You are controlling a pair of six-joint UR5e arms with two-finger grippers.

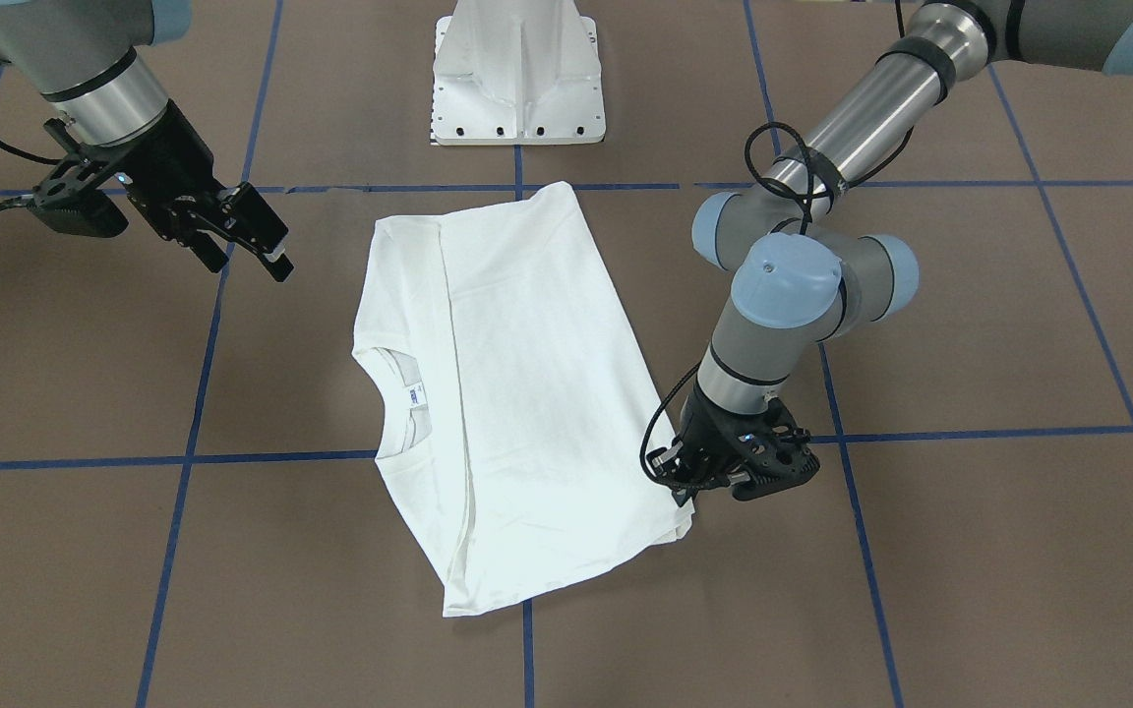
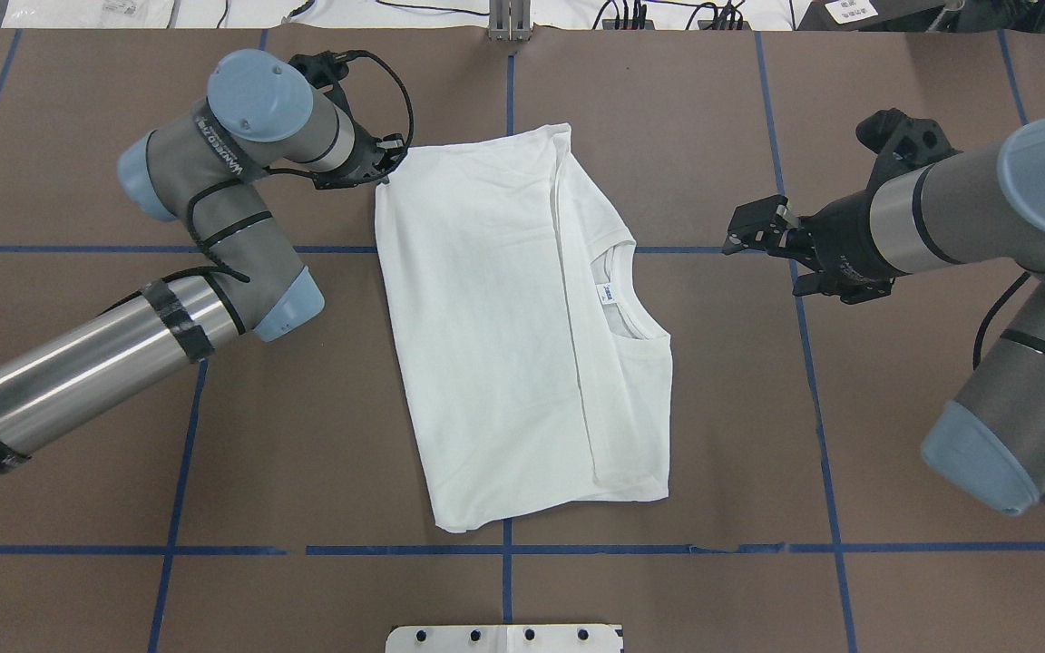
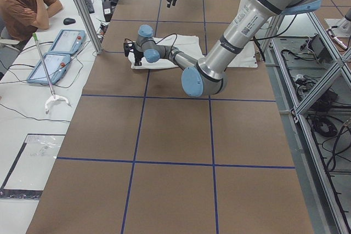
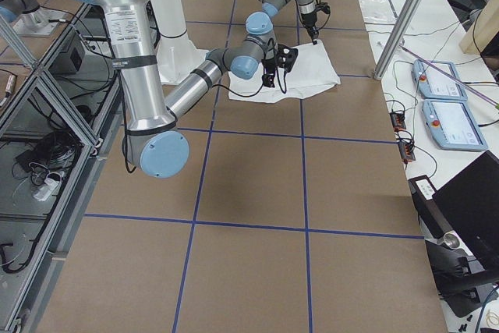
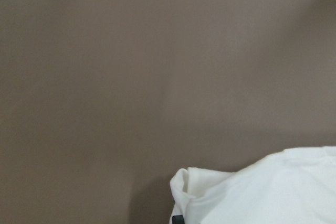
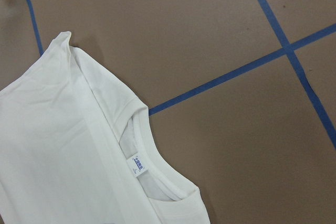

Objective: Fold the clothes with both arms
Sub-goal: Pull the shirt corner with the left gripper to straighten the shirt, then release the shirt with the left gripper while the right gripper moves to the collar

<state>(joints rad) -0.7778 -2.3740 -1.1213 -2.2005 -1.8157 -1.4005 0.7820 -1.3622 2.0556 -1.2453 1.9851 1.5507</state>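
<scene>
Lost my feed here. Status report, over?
Left gripper at shirt corner, grip unclear. Right gripper open, off the shirt. Shirt partly folded, flat. Nothing in the way.

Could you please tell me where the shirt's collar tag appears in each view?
Front-facing: tag, left of centre.
Overhead: tag, right of centre.
Exterior left: too small to see.
Exterior right: too small to see.
Left wrist: not in it.
Right wrist: tag, lower left of centre.
Landmark: the blue tape line ending at the collar.
</scene>
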